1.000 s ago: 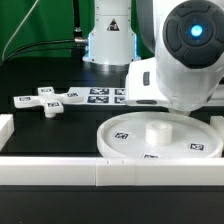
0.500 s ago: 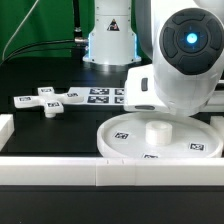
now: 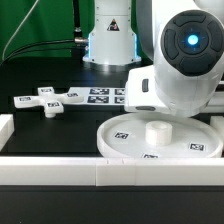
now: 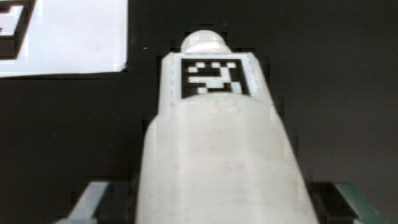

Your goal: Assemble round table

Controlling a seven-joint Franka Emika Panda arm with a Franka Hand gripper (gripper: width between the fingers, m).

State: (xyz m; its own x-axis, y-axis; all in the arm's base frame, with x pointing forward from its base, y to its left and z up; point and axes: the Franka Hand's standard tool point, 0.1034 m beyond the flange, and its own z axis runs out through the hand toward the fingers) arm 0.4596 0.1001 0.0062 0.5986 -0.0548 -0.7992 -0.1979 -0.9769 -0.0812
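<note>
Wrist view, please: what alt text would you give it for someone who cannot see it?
A thick white cylinder bearing a black-and-white square tag stretches away from the camera over a black table, flanked by the two dark fingers of the pincer. A corner of the marker board shows beside it.

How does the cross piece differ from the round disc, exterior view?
The cross piece is small, four-armed and flat; the round disc is far larger, rimmed, with a raised hub at its centre. The cross piece lies at the exterior view's left, the round disc at its right, nearer the camera. Both are white and tagged.
</note>
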